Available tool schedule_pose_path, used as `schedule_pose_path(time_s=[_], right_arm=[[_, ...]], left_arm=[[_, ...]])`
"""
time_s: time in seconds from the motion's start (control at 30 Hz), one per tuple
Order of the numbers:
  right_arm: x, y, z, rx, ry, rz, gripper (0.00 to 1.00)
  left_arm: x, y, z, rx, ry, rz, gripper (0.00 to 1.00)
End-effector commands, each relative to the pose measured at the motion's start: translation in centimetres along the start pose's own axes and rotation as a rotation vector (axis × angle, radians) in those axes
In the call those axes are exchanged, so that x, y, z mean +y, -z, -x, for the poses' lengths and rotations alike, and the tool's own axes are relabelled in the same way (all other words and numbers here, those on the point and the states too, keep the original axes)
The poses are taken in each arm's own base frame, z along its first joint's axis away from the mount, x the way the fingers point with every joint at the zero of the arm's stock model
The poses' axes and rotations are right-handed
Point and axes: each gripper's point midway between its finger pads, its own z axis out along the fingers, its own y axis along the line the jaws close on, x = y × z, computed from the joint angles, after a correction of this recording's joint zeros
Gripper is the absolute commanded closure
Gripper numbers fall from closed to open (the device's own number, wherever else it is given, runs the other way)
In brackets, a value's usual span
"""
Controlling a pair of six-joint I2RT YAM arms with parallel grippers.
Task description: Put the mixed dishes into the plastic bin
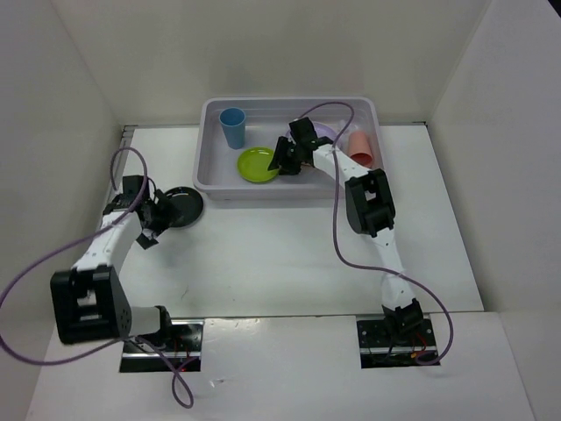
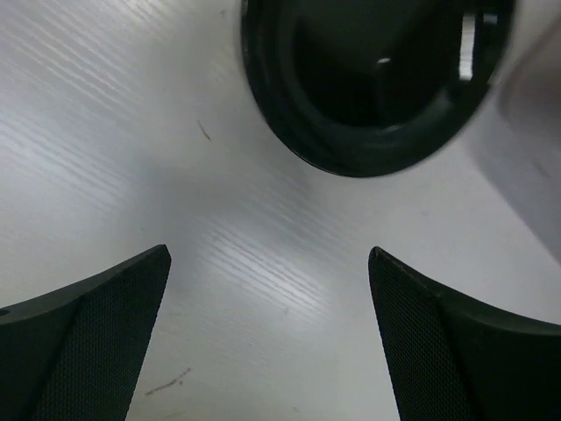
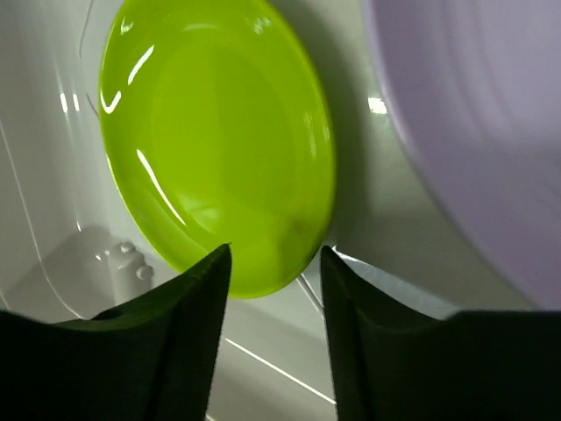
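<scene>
Left gripper [image 2: 267, 259] hangs wide open just short of the black plate [image 1: 182, 207] out on the table. Right gripper [image 3: 274, 254], fingers a bit apart and holding nothing, hovers over the lime plate [image 3: 219, 140] inside the bin [image 1: 263, 101].

A blue plastic cup [image 1: 232, 127] stands behind a round lime plate [image 1: 257, 164] in the pale plastic bin [image 1: 289, 102]. A round black plate [image 1: 186, 207] lies left (outside).
</scene>
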Motion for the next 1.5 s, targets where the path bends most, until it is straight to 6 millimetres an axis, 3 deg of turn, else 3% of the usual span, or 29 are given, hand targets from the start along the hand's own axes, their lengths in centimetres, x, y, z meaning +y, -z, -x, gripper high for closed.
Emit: schedule_pose_path(time_s=[0.0,0.07,0.17,0.23,0.37,0.4,0.47,0.57,0.7,0.83,1.03,1.13,1.2,1.23,1.3,1.47], right_arm=[[3.1,2.9,3.0,-0.084,0.061,0.024,0.47],[3.6,3.5,3.5,-0.094,0.075,0.03,0.36],[4.0,4.4,4.0,-0.109,0.086,0.029,0.29],[4.9,5.6,4.7,-0.131,0.093,0.045,0.27],[7.4,9.3,6.7,-0.203,0.122,0.08,0.24],[8.4,11.0,7.3,-0.226,0.138,0.094,0.24],[9.4,12.7,7.8,-0.247,0.144,0.109,0.23],[12.0,16.8,9.4,-0.312,0.172,0.152,0.22],[14.7,21.7,10.9,-0.387,0.194,0.204,0.22],[16.1,24.9,11.3,-0.426,0.214,0.229,0.2],[17.3,27.0,11.7,-0.453,0.225,0.258,0.2],[17.2,26.9,11.4,-0.439,0.225,0.259,0.2],[17.8,27.7,11.4,-0.446,0.223,0.278,0.2],[17.8,27.7,11.4,-0.446,0.223,0.278,0.19],[17.9,28.0,11.4,-0.447,0.223,0.278,0.19],[17.5,29.2,12.0,-0.475,0.225,0.262,0.19]], left_arm=[[0.4,-3.5,0.8,0.041,-0.029,0.028,0.0],[-0.4,-4.6,1.4,0.047,-0.02,0.0,0.07],[-0.1,-6.8,0.3,0.119,-0.018,0.022,0.11],[-0.1,-7.5,0.8,0.11,-0.01,0.021,0.14],[-0.2,-8.6,1.1,0.108,0.032,-0.002,0.3],[0.0,-8.9,1.3,0.095,0.04,-0.005,0.35],[0.3,-9.0,1.3,0.093,0.061,0.0,0.48],[0.3,-9.6,1.3,0.106,0.099,-0.025,0.52],[1.1,-10.4,1.0,0.111,0.163,-0.057,0.52],[0.8,-10.2,1.9,0.085,0.178,-0.079,0.51],[0.0,-9.2,2.1,0.091,0.174,-0.13,0.56],[0.2,-9.0,1.5,0.097,0.174,-0.137,0.55],[0.5,-8.8,2.4,0.07,0.197,-0.141,0.47],[0.4,-8.8,2.7,0.06,0.196,-0.148,0.36],[-0.1,-8.9,3.5,0.029,0.199,-0.169,0.27],[-0.1,-9.8,3.3,0.015,0.236,-0.181,0.25]])
